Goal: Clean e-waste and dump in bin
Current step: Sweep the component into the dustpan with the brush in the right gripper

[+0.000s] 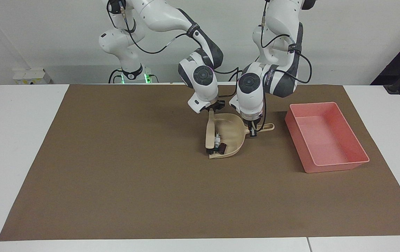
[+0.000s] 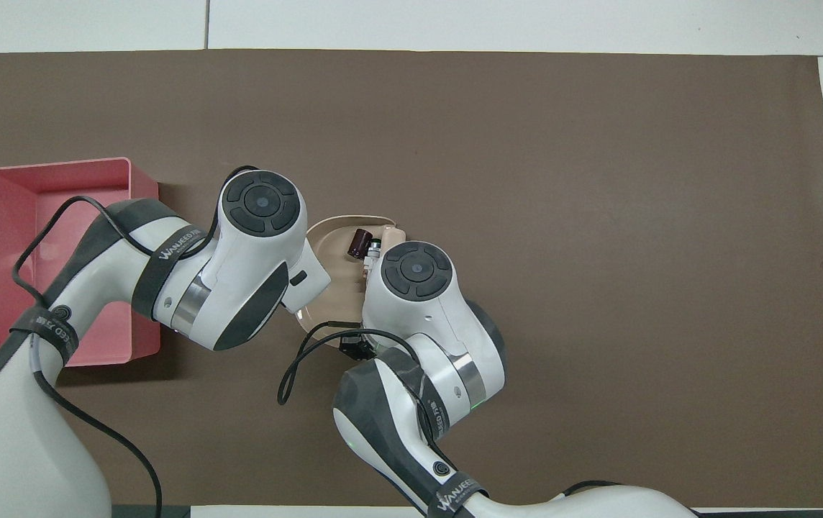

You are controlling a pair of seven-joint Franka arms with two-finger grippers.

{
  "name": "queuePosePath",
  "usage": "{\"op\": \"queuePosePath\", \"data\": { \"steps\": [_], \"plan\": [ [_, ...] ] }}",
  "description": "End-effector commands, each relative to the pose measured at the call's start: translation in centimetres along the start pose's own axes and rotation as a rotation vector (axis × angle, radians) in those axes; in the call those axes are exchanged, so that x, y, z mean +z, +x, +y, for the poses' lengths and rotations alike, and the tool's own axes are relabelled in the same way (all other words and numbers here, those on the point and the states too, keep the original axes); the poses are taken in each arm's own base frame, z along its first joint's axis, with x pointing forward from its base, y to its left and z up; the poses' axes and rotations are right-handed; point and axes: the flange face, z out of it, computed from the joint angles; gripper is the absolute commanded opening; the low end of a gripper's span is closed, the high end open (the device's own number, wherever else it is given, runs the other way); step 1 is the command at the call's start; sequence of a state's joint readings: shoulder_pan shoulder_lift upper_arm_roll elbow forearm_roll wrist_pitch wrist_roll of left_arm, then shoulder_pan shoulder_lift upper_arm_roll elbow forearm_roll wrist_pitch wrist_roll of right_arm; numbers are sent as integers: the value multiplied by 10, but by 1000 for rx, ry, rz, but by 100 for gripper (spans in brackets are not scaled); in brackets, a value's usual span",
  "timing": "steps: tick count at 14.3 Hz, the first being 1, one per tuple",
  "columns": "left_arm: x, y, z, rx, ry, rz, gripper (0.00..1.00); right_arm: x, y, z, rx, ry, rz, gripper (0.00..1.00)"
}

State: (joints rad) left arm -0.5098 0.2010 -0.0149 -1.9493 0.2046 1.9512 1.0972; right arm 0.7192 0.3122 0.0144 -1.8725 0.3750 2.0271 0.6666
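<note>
Sweeping was nearly done: the right gripper [image 1: 211, 111] pinched the brush [image 1: 209, 133], the left gripper [image 1: 253, 130] pinched the dustpan [image 1: 233, 130] holding the e-waste [image 1: 220, 147], next needing tipping into the bin [image 1: 358, 152].

Bin [image 1: 326, 138] unblocked — dustpan [image 1: 233, 131] crowded.

Both e-waste parts [image 1: 220, 146] in dustpan [image 1: 233, 134]; pink bin [image 1: 326, 136] upright, toward left arm's end

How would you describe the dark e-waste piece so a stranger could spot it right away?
Find the beige dustpan mid-mat, beside the pink bin. Inside it, by the brush, lie two small parts. It is the dark purple-black block; its neighbour is white.
</note>
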Motion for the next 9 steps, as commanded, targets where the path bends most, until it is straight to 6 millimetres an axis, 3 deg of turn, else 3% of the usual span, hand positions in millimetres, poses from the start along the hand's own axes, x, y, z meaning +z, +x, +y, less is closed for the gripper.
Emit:
{"op": "queuePosePath", "data": {
  "steps": [1,3,9],
  "plan": [
    [1,3,4,15,19,-5,0,-3,2,-11,35,56,-15,0],
    [1,3,4,15,19,-5,0,-3,-8,-25,36,66,-18,0],
    [2,1,4,18,18,-4,0,1,-3,-12,18,-1,-32,0]
  ]
}}
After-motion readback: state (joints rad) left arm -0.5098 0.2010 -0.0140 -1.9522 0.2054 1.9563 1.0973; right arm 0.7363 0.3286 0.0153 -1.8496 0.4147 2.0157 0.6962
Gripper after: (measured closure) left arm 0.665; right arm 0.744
